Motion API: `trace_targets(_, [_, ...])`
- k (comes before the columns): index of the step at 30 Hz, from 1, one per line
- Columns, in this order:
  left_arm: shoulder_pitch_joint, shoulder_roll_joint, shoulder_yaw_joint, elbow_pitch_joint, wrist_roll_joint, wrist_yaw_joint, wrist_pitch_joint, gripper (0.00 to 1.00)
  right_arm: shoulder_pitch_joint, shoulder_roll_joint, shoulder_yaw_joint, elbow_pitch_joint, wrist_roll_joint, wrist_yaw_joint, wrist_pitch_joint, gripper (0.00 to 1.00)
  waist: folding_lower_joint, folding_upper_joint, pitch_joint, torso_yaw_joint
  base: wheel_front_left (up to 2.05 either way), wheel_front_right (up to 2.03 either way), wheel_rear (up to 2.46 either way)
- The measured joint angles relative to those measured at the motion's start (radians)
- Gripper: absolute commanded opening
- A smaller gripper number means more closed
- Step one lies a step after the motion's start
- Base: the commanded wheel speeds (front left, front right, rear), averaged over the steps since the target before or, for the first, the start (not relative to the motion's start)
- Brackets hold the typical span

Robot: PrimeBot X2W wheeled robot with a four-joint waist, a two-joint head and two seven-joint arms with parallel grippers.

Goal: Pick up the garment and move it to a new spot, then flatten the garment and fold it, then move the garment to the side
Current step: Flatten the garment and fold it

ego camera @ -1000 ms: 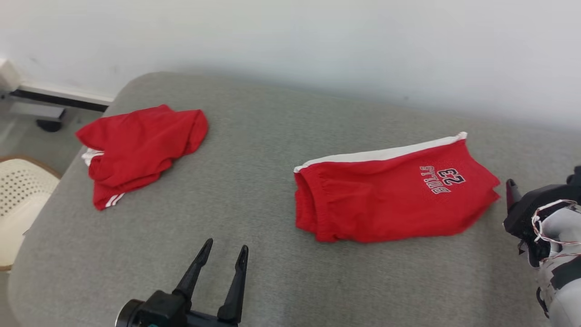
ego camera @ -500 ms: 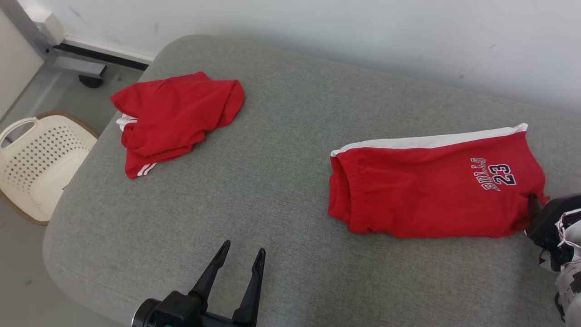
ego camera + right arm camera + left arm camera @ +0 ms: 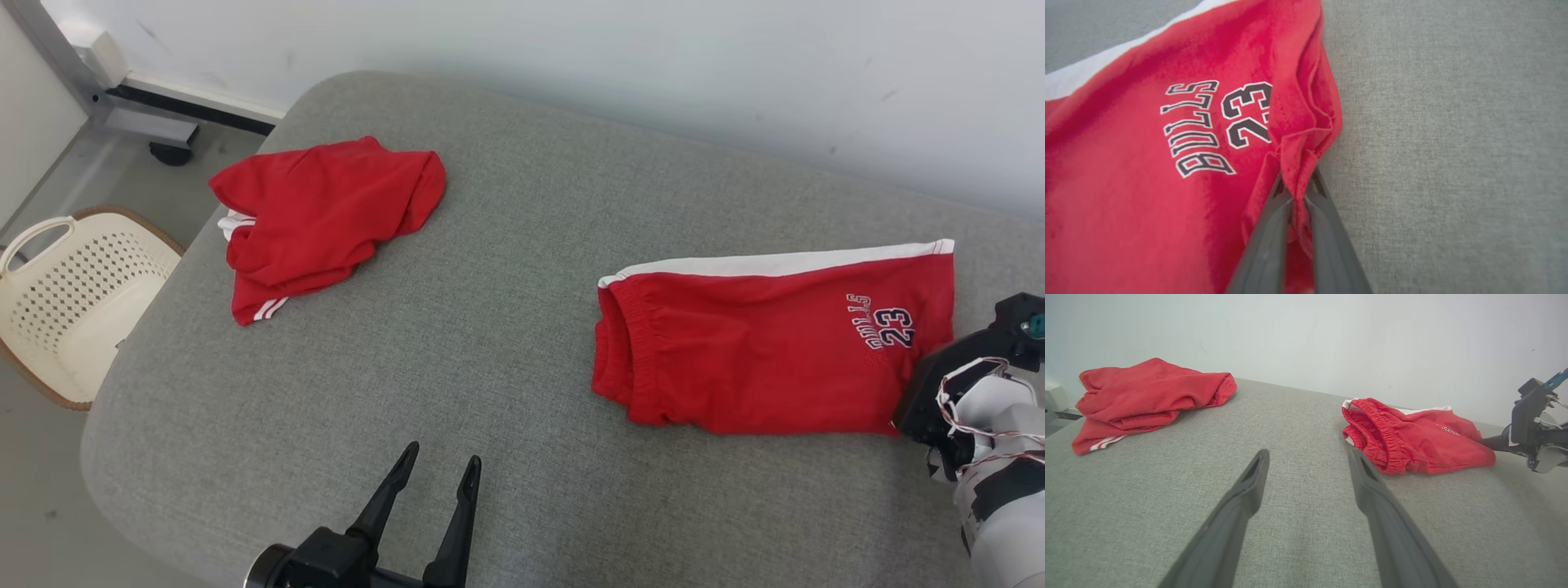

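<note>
The garment is a pair of red shorts (image 3: 759, 359) with a white side stripe and "BULLS 23" print, lying folded on the right of the grey cushioned surface (image 3: 506, 294). My right gripper (image 3: 1296, 181) is shut on a bunched fold of the leg hem, just right of the print (image 3: 1216, 122). In the head view, that gripper (image 3: 908, 418) sits at the shorts' lower right corner, fingertips tucked into the cloth. From the left wrist, the shorts (image 3: 1412, 437) show their elastic waistband. My left gripper (image 3: 442, 457) hangs open over bare surface at the front, holding nothing.
A second red garment (image 3: 322, 216) lies crumpled at the far left of the surface, also visible from the left wrist (image 3: 1143, 396). A cream perforated basket (image 3: 65, 302) stands on the floor past the left edge. A white wall runs behind.
The head camera has shifted, so the whole picture moved. My right gripper reached the shorts' leg hem and closed on it, bunching the cloth. The left gripper stays open.
</note>
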Motion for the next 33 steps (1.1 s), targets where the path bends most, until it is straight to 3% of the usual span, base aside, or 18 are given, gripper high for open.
trace_targets(16, [0.029, 0.02, -0.003, 0.026, -0.032, 0.015, 0.033, 1.0, 0.146, 0.076, -0.047, -0.043, -0.056, 0.001, -0.08, 0.0, 0.0, 0.0, -0.132, -0.05, 0.0, 0.0, 0.0])
trace_targets(27, [0.057, 0.041, 0.007, 0.004, -0.052, 0.028, 0.053, 1.0, 0.252, 0.101, -0.041, -0.105, -0.058, 0.001, -0.07, 0.0, -0.0001, 0.0, -0.196, -0.091, 0.0, 0.0, 0.0])
trace_targets(28, [0.058, 0.042, 0.009, 0.002, -0.054, 0.03, 0.054, 1.0, 0.26, 0.103, -0.04, -0.11, -0.058, 0.001, -0.06, 0.2, -0.0001, 0.0, -0.2, -0.093, 0.0, 0.0, 0.0])
trace_targets(29, [0.059, 0.042, 0.01, 0.0, -0.056, 0.032, 0.057, 1.0, 0.27, 0.107, -0.04, -0.114, -0.061, 0.001, -0.051, 0.69, -0.0001, -0.0001, -0.203, -0.094, 0.0, 0.0, 0.0])
trace_targets(30, [0.059, 0.043, 0.011, -0.001, -0.059, 0.032, 0.057, 1.0, 0.279, 0.113, -0.04, -0.12, -0.062, 0.001, -0.044, 1.0, -0.0001, 0.0, -0.206, -0.095, 0.0, 0.0, 0.0])
trace_targets(33, [0.06, 0.048, 0.014, -0.002, -0.062, 0.035, 0.061, 1.0, 0.293, 0.122, -0.049, -0.147, -0.062, 0.001, -0.023, 1.0, 0.0, 0.0, -0.214, -0.094, 0.0, 0.0, 0.0])
